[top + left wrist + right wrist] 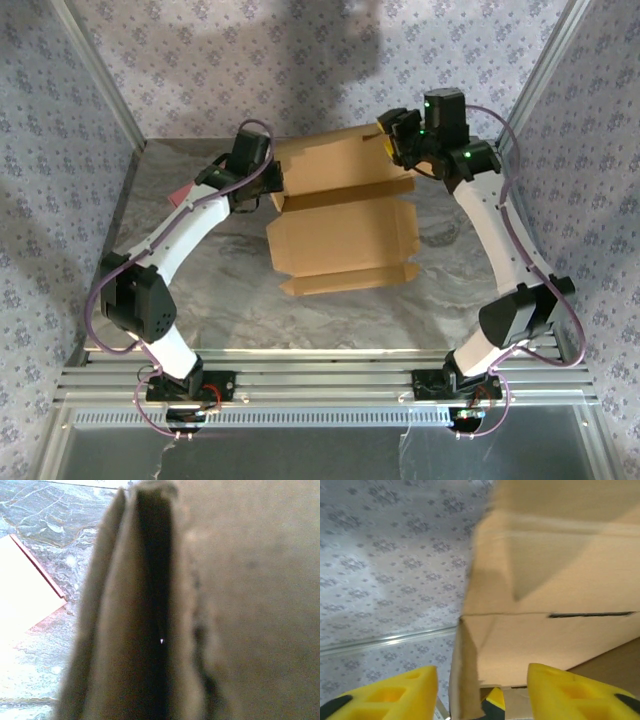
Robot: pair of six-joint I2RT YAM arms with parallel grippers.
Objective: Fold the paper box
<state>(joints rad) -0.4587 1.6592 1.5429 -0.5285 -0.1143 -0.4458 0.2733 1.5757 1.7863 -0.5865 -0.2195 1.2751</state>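
Cardboard dominates the middle of the top view: the paper box (pixel 340 235) lies on the marbled bench (pixel 450 290), half opened. Its lower panel is flat with small flaps at the right edge, and its upper part looks raised. The left pincer (pixel 268 190) sits at the box's left edge, just right of a pink card (pixel 181 195). Its own camera sees only blurred cardboard up close, so whether it is clenched or released cannot be told. The right pincer (pixel 392 140) is at the box's upper right corner. In the right wrist view its yellow fingers (pixel 385 692) stand well apart, released, with a thin upright cardboard edge between them, nearer the left finger.
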